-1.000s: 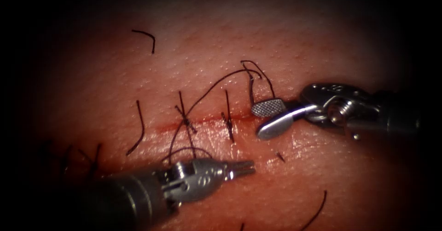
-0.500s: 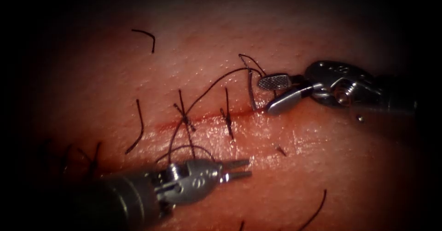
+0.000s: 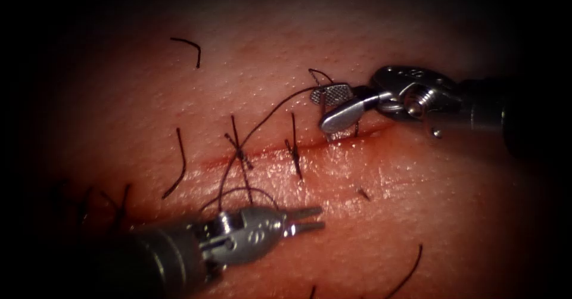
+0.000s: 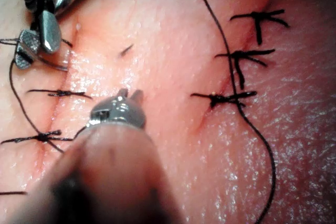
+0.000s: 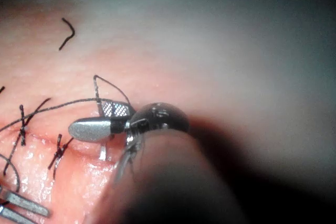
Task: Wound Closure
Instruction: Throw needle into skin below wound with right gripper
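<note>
The right hand (image 3: pixel 328 109) stands with jaws apart astride the thread (image 3: pixel 271 114) just above the cut (image 3: pixel 298 147), where the thread comes out of the tissue (image 3: pixel 417 215) at the cut's right end. The left hand (image 3: pixel 313 218), jaws slightly apart and empty, hovers below the cut.
</note>
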Controlling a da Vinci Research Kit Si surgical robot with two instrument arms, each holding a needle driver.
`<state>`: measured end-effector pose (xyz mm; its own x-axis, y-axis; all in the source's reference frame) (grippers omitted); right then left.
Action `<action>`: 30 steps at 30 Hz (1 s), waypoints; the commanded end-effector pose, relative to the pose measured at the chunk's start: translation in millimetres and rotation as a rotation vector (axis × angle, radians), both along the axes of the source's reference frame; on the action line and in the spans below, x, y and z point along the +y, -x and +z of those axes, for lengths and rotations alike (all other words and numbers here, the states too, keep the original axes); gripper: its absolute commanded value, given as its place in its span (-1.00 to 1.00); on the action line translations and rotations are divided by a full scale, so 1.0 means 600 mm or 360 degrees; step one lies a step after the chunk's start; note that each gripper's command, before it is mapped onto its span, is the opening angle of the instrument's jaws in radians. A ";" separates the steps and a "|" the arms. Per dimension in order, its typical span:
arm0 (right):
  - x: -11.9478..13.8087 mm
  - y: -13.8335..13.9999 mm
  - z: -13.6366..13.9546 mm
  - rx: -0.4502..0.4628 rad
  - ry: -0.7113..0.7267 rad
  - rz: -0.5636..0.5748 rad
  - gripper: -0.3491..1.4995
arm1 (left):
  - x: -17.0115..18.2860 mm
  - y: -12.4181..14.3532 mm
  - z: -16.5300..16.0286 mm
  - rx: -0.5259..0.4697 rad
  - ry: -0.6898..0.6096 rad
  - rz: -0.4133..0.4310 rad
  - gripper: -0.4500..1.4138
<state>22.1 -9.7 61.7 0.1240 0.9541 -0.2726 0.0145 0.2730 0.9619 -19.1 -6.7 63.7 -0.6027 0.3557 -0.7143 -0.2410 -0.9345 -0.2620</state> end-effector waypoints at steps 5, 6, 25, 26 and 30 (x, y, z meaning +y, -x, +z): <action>-0.0003 -0.0033 0.0022 0.0010 0.0001 -0.0010 0.62 | 0.0003 0.0007 0.0009 -0.0002 0.0002 0.0002 -0.59; -0.0005 -0.0034 0.0026 0.0027 -0.0016 -0.0031 0.58 | 0.0003 0.0007 0.0009 -0.0002 0.0002 0.0002 -0.59; -0.0014 -0.0018 0.0026 0.0321 -0.0322 -0.0103 0.20 | 0.0000 0.0005 0.0009 -0.0007 0.0003 0.0006 -0.59; -0.0015 -0.0016 0.0025 0.0327 -0.0323 -0.0104 0.20 | 0.0000 0.0005 0.0009 -0.0007 0.0003 0.0006 -0.59; -0.0016 -0.0013 0.0025 0.0331 -0.0323 -0.0110 0.00 | -0.0001 0.0006 0.0010 -0.0006 0.0004 0.0006 -0.59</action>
<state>22.2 -11.1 62.8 0.1519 0.9834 -0.0990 0.2281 0.0625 0.9716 -18.9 -6.9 63.7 -0.6016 0.3528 -0.7167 -0.2367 -0.9356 -0.2619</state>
